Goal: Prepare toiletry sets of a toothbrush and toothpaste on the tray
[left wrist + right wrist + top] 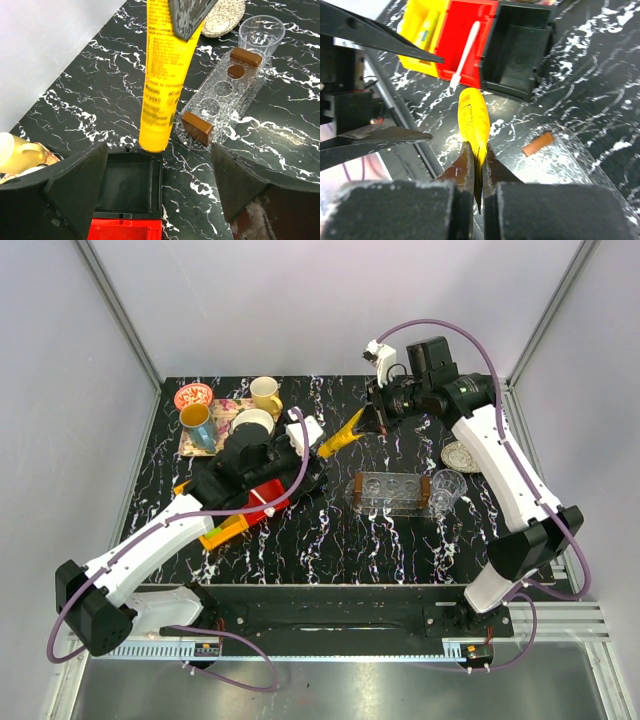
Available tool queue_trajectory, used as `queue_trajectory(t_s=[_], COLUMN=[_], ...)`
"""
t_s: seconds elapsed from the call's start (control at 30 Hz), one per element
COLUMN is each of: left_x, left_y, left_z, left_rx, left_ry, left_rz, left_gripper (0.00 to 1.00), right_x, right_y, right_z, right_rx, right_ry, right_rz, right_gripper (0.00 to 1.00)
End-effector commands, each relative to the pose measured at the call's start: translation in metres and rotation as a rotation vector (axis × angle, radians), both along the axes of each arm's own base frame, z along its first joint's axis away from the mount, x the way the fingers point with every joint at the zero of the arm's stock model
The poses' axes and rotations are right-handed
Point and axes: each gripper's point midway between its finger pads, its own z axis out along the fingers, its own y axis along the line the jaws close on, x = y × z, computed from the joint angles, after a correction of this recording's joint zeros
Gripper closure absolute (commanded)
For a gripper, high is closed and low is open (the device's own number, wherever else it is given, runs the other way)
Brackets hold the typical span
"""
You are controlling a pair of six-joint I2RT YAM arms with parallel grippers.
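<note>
My right gripper (372, 418) (477, 156) is shut on the flat end of the orange-yellow toothpaste tube (340, 440) (472, 117). It holds the tube in the air, cap end toward the bins. In the left wrist view the tube (162, 75) hangs just beyond the black bin (127, 185). My left gripper (295, 472) (160, 185) is open and empty over that bin. The white toothbrush (466, 50) lies in the red bin (490, 25). A lime green tube (427, 27) lies in the yellow bin. I cannot make out the clear oval tray.
The clear three-hole rack with brown ends (395, 490) (220, 95) lies right of the bins, with a clear cup (447, 490) and a speckled dish (458, 455) beyond it. A floral tray with cups (225, 420) stands at the back left.
</note>
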Motion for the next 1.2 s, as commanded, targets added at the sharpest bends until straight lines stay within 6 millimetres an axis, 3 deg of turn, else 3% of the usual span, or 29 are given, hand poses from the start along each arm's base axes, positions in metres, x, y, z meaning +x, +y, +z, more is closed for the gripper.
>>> queue_trajectory(t_s=[0.0,0.13,0.37,0.5,0.7,1.17], left_x=[0.005,0.008,0.004,0.008,0.01,0.009], left_y=[0.013,0.025,0.047,0.064,0.082,0.094], left_z=[0.023,0.02,-0.011,-0.032,-0.048,-0.054], left_rx=[-0.013,0.035,0.159,0.205,0.205,0.218], left_ry=[-0.095,-0.117,-0.105,-0.086,-0.044,-0.032], left_rz=[0.055,0.088,0.108,0.136,0.162,0.186], left_gripper=[0.1,0.08,0.07,0.07,0.05,0.05], right_x=[0.013,0.022,0.022,0.022,0.023,0.032], right_y=[-0.038,-0.06,-0.085,-0.088,-0.087,-0.085], right_z=[0.03,0.023,-0.005,-0.02,-0.052,-0.097], right_rx=[-0.128,-0.241,-0.413,-0.459,-0.518,-0.602], right_ry=[-0.191,-0.224,-0.155,-0.111,-0.02,0.077], right_rz=[-0.149,-0.238,-0.271,-0.256,-0.225,-0.201], right_gripper=[1.0,1.0,1.0,1.0,1.0,1.0])
